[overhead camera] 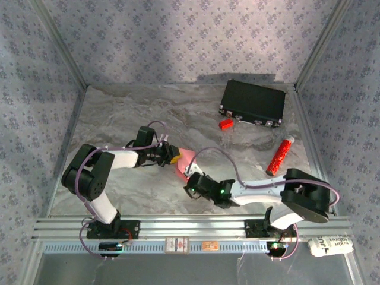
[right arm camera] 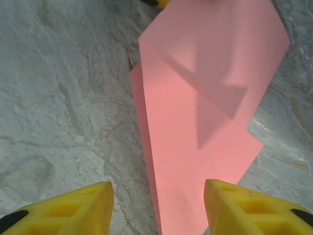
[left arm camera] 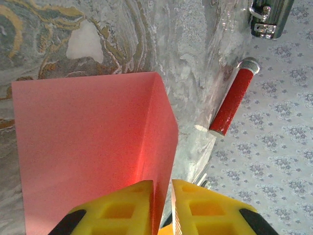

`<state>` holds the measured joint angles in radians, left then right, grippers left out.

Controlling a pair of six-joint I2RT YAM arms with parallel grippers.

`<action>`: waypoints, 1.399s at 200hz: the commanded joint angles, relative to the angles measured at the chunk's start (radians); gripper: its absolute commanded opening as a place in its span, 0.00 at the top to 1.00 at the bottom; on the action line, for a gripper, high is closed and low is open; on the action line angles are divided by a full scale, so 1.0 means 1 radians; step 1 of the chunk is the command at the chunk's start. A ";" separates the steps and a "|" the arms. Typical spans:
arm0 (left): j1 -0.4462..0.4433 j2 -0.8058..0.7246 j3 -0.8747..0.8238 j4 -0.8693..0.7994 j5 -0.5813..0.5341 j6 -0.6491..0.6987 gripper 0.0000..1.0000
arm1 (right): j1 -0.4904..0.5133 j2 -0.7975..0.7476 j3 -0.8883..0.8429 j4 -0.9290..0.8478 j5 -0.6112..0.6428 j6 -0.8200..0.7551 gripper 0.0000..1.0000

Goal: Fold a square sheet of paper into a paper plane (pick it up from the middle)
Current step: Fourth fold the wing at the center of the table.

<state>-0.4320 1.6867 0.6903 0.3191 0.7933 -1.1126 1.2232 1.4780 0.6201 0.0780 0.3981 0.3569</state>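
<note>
The surface (overhead camera: 119,113) is a smooth slab printed with grey marble veins and a few ochre streaks, framed by metal rails and walled with pale flowered paper. A flat black case (overhead camera: 252,101) with chrome latches lies toward the far edge. A small red block (overhead camera: 225,123) sits just beside its near-left corner, and a rough red tube (overhead camera: 280,154) with a white cap lies slantwise on its near side, apart from it. The sheet of paper (overhead camera: 185,157) is well apart from the case, toward the arms and left of the tube, between the 2 tools. It is thin, matte and salmon pink with crisp straight edges. In the left wrist view the sheet of paper (left arm camera: 88,147) shows 1 broad flat panel and 1 darker panel turning down along a sharp crease. From the right wrist the sheet of paper (right arm camera: 210,73) shows 2 overlapping layers with angled corners. The left tool (left arm camera: 162,190) has its yellow blocky fingers drawn narrow, and the creased edge runs into the slit between them, pinched. The right tool (right arm camera: 157,196) stands wide, its fingers apart on either side of the sheet without touching it. Bare marbled surface spreads on the side of the sheet away from the case.
</note>
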 commanded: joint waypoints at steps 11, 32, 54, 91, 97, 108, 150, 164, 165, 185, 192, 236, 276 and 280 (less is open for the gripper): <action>-0.003 -0.012 -0.009 0.026 0.003 -0.004 0.84 | 0.038 0.092 0.074 -0.027 0.187 -0.062 0.48; -0.004 -0.012 -0.010 0.025 0.002 -0.003 0.84 | 0.051 0.136 0.104 -0.056 0.228 -0.050 0.51; -0.002 -0.012 -0.010 0.025 0.001 -0.004 0.85 | 0.057 0.157 0.114 -0.061 0.242 -0.052 0.57; -0.003 -0.012 -0.009 0.025 0.000 -0.005 0.85 | 0.056 0.180 0.122 -0.082 0.238 -0.052 0.60; -0.004 -0.012 -0.009 0.025 0.000 -0.005 0.85 | 0.056 0.182 0.122 -0.086 0.236 -0.052 0.60; -0.004 -0.013 -0.008 0.025 0.000 -0.006 0.85 | 0.056 0.185 0.123 -0.087 0.232 -0.052 0.60; -0.004 -0.012 -0.009 0.023 -0.001 -0.006 0.85 | 0.053 0.181 0.119 -0.080 0.232 -0.047 0.68; -0.004 -0.013 -0.008 0.021 -0.002 -0.006 0.85 | 0.052 0.174 0.111 -0.072 0.232 -0.054 0.71; -0.003 -0.013 -0.008 0.021 -0.002 -0.006 0.85 | 0.052 0.174 0.112 -0.071 0.231 -0.054 0.71; -0.004 -0.013 -0.010 0.017 -0.006 -0.006 0.85 | 0.043 0.165 0.103 -0.070 0.220 -0.063 0.76; -0.004 -0.014 -0.008 0.018 -0.007 -0.007 0.85 | 0.041 0.162 0.099 -0.067 0.215 -0.071 0.77; -0.004 -0.012 -0.012 0.016 -0.015 -0.008 0.79 | 0.017 0.141 0.077 -0.044 0.179 -0.111 0.83; -0.005 -0.006 -0.012 0.015 -0.018 -0.008 0.80 | -0.001 0.133 0.064 -0.034 0.158 -0.130 0.85; -0.005 -0.005 -0.012 0.014 -0.019 -0.006 0.80 | -0.003 0.133 0.062 -0.032 0.155 -0.130 0.85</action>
<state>-0.4320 1.6867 0.6891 0.3183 0.7773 -1.1198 1.2301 1.6314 0.6979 0.0341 0.5690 0.2478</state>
